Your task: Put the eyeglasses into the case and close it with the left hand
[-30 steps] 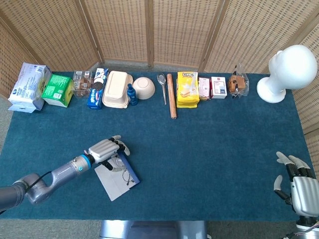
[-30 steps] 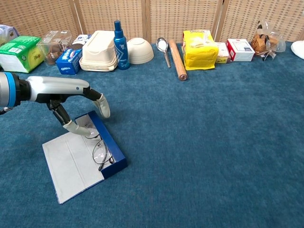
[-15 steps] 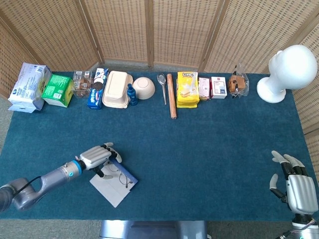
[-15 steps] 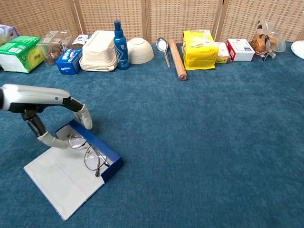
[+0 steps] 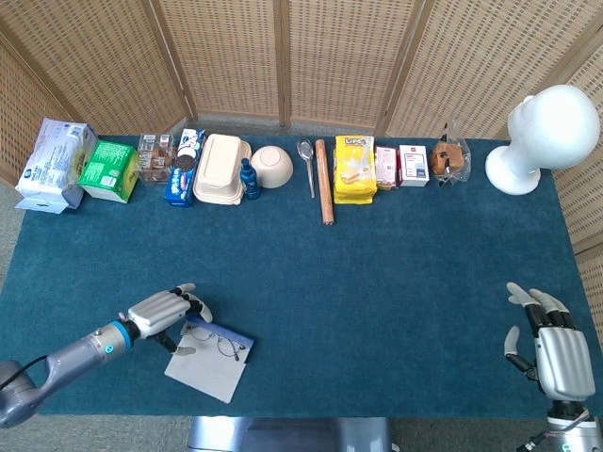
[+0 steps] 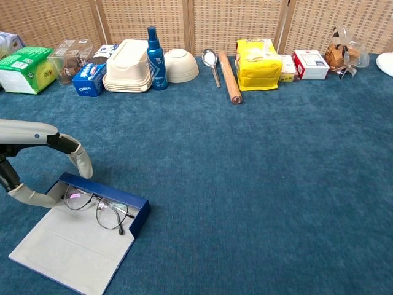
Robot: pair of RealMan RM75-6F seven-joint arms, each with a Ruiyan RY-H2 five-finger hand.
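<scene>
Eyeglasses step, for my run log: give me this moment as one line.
eyeglasses: lying in the open case | case lid: not closed | left hand: at the case's far end, fingers spread | right hand: idle, holding nothing

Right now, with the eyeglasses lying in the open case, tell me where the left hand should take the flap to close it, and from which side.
Take the grey flap at its free near edge, farthest from the blue tray where the eyeglasses lie. It lies flat on the carpet, so the left hand probably needs to slide fingers under from the front and fold it over.
</scene>
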